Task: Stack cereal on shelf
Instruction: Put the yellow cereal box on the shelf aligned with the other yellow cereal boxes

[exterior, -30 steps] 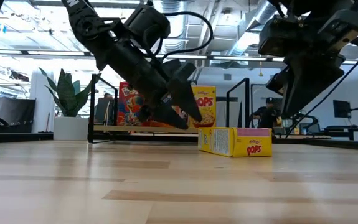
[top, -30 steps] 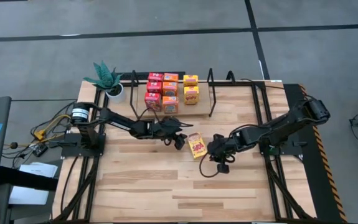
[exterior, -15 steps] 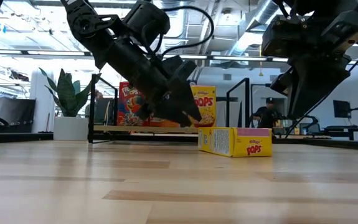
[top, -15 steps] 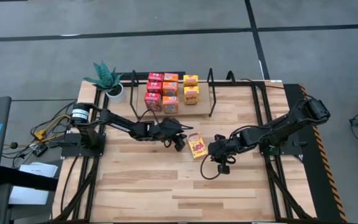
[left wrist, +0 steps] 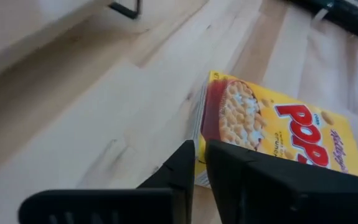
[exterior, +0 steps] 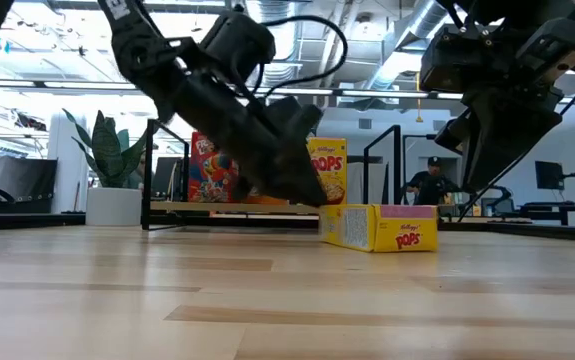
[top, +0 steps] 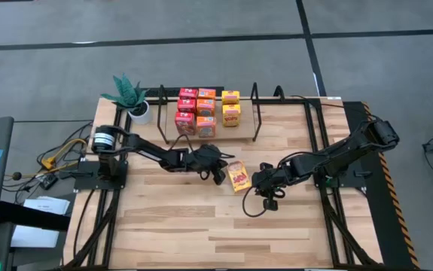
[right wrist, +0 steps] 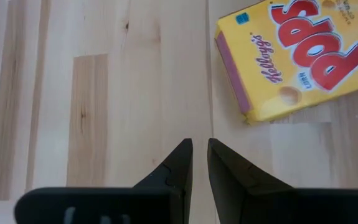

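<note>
Most of the job looked done: in the high view eight small boxes [top: 205, 111] stood packed on the shelf [top: 255, 113] at upper centre of the frame — red at its left end, orange in the middle, yellow at the right. One yellow box [top: 238, 176] was left, lying flat on the table [top: 201, 226] at mid-frame, between the two arms and well apart from the shelf. It still had to be picked up and set on the rack.

The left gripper [top: 218, 170] sat just left of that box, its tip near the box's edge; in the left wrist view its fingers [left wrist: 228, 168] were nearly together, with only a thin slit between them and nothing in it. The right gripper [top: 267, 197] hung just right of and below the box, fingers [right wrist: 225, 165] likewise almost together and empty.

Against the picture a second before, the left gripper had drawn shut and edged closer to the box — the box itself had not shifted, and the right arm had barely moved.
</note>
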Robot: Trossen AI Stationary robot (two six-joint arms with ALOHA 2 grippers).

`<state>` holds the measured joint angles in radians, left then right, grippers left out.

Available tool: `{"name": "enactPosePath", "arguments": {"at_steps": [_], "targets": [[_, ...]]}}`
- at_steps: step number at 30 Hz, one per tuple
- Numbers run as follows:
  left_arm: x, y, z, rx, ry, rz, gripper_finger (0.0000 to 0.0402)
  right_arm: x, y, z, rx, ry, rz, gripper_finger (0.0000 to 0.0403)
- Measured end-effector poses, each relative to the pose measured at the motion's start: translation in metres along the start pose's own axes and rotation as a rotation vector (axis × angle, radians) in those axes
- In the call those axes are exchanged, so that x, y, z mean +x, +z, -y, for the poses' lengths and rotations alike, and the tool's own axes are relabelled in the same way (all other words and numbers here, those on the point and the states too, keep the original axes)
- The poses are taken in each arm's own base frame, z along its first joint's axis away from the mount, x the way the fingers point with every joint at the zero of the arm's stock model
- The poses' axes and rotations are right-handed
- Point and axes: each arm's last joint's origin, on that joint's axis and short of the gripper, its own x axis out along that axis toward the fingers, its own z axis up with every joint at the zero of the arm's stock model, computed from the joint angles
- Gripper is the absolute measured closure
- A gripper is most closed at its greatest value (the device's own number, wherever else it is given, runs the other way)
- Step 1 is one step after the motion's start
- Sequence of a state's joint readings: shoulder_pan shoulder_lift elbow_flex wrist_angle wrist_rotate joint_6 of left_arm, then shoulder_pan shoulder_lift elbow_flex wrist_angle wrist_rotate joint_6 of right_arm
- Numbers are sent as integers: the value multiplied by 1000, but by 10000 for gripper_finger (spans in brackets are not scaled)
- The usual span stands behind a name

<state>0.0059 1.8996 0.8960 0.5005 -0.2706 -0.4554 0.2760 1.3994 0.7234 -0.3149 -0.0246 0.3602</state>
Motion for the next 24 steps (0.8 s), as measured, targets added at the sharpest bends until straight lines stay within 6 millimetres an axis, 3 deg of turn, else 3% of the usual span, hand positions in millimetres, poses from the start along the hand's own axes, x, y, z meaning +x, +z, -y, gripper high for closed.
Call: {"name": "enactPosePath", "arguments": {"at_steps": [7, 19, 24], "targets": [[0, -7, 9, -12, -28, -12, 400, 0, -2, -3, -10, 3, -16, 328], [-5, -31, 5, -26, 157, -135, 400, 0, -6, -11, -35, -5, -18, 328], [-6, -32, 9, -18, 128, -141, 400, 0, -3, -12, -38, -37, 29, 328]]}}
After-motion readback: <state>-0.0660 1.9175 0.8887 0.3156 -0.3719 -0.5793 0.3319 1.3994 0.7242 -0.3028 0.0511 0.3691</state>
